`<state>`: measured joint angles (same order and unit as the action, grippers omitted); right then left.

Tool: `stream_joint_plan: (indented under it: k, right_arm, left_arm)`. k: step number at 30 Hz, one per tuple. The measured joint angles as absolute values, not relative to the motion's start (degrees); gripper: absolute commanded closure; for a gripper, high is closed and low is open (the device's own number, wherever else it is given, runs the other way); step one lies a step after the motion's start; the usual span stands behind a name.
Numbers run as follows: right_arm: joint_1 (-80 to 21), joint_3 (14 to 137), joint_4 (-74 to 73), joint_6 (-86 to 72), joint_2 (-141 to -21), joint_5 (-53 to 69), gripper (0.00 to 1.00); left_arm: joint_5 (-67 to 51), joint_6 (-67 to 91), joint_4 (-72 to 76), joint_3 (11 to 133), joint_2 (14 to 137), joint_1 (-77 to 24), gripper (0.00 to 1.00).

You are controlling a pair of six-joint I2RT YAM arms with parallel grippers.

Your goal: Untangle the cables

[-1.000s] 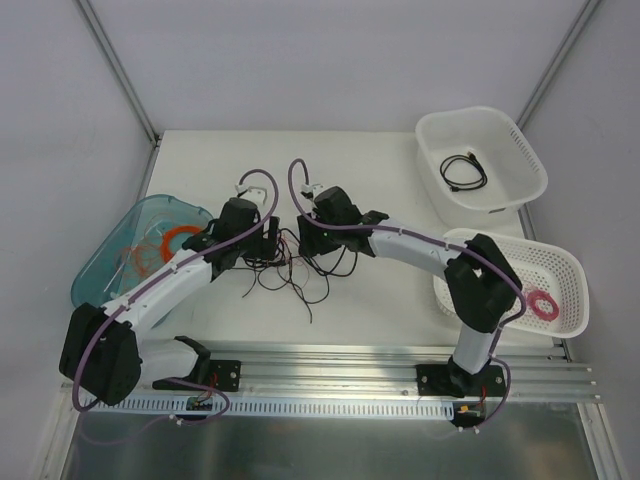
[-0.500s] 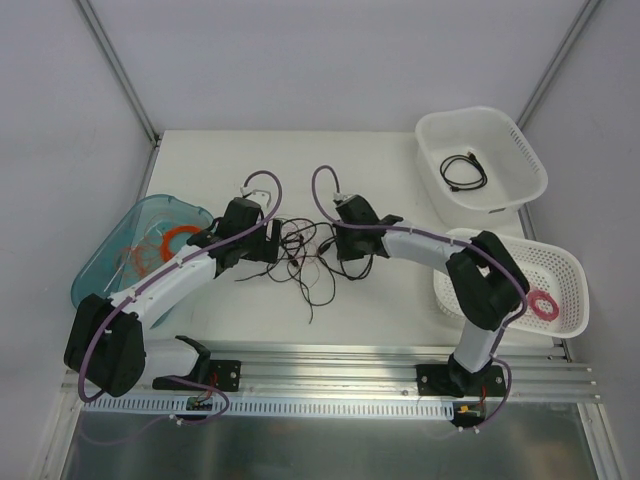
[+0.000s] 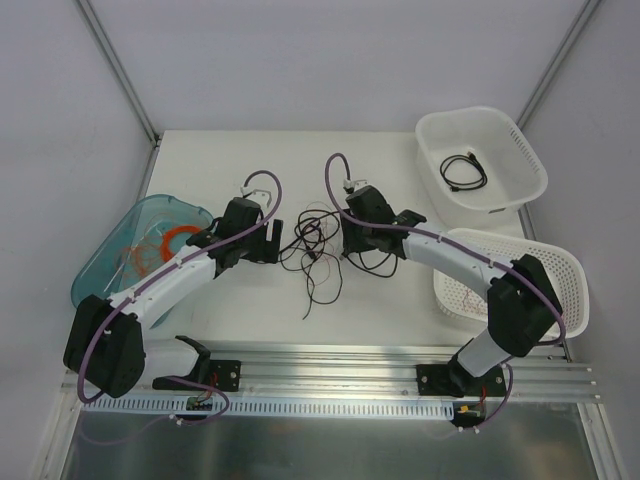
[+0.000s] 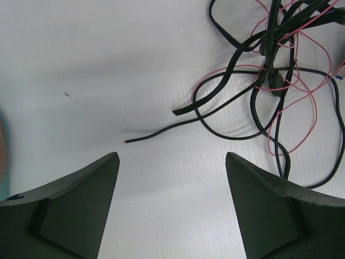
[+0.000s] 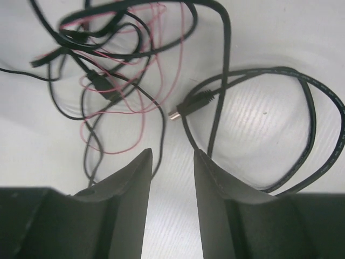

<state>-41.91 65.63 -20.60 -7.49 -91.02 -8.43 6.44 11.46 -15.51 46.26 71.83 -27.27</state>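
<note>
white desk (image 3: 230,160); left gripper (image 4: 171,162) hangs over it, jaws spread wide and empty; right gripper (image 5: 172,154) leaves a narrow gap, pinching nothing; the cables (image 3: 312,238) lie tangled between both, midway between the desk's side edges

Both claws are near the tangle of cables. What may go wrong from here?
The right claw stands open beside the plug; closing may catch several strands and tighten the cables. The left claw, open and empty, may miss the thin loose end.
</note>
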Motion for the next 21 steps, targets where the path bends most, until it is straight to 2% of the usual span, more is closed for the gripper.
stream_joint_plan:
  k: [7, 21]
  right_arm:
    - [-43.1, 68.0, -17.5, -8.6, -88.7, -8.7, 0.62]
    - [-40.9, 69.4, -9.5, -16.7, -103.0, -10.3, 0.66]
  left_arm:
    - [6.5, 11.5, -15.5, 46.3, 71.4, -27.3, 0.16]
    - [8.0, 11.4, -15.6, 46.3, 68.7, -27.2, 0.13]
